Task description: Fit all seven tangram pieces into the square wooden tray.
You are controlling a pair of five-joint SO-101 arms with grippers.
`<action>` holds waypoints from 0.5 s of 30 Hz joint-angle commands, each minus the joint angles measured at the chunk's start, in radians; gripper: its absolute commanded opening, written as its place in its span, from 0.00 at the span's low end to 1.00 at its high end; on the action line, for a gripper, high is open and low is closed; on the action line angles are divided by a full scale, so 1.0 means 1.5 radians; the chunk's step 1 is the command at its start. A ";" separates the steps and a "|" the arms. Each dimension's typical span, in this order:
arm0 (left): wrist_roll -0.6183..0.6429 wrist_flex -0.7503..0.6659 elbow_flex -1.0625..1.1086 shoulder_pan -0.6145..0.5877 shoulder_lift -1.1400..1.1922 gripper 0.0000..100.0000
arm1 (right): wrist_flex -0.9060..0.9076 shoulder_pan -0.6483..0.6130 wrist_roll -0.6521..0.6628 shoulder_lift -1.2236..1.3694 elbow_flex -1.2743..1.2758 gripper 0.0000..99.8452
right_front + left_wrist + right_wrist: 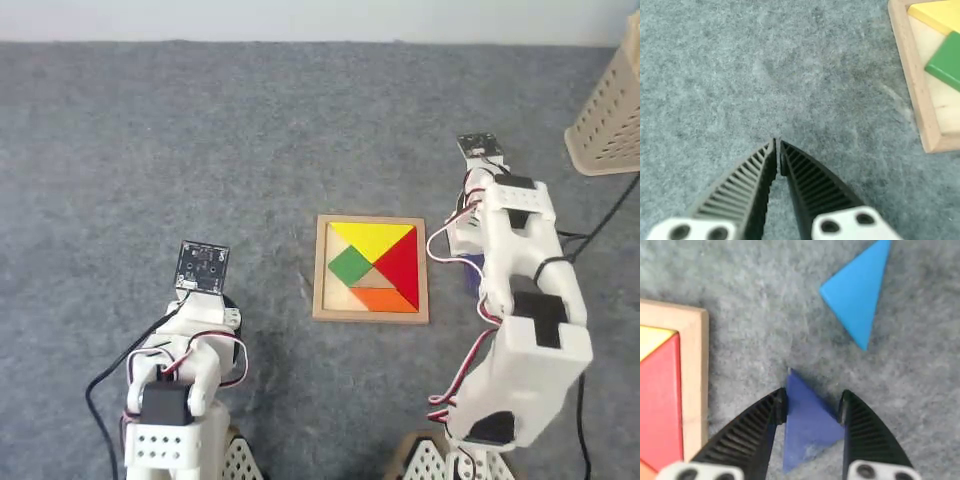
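Note:
The square wooden tray (322, 268) lies mid-table, holding a yellow triangle (370, 238), a green square (349, 265), a red triangle (400, 265) and an orange piece (385, 298). Bare wood shows between them. My right gripper (812, 400) is just right of the tray (694, 380), shut on a dark blue triangle (807, 427) that rests on the carpet. A light blue triangle (857, 295) lies on the carpet a little beyond it. My left gripper (777, 143) is shut on nothing over bare carpet, left of the tray's corner (920, 105).
Grey carpet covers the table. A beige perforated basket (610, 110) stands at the far right edge. The right arm (515, 250) hangs over the carpet beside the tray, and the left arm (190, 350) sits at the near left.

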 commanded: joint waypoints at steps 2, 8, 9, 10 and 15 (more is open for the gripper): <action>0.006 0.003 -0.004 -0.003 -0.002 0.01 | 0.032 -0.011 0.033 0.011 -0.025 0.17; 0.006 0.003 -0.004 -0.003 -0.002 0.01 | 0.009 -0.019 0.036 -0.016 0.005 0.13; 0.006 0.003 -0.004 -0.003 -0.002 0.01 | -0.005 -0.018 0.035 -0.029 0.019 0.10; 0.006 0.003 -0.004 -0.003 -0.002 0.01 | -0.018 -0.018 0.035 -0.044 0.036 0.08; 0.006 0.003 -0.004 -0.003 -0.002 0.01 | -0.061 -0.023 0.035 -0.153 0.125 0.04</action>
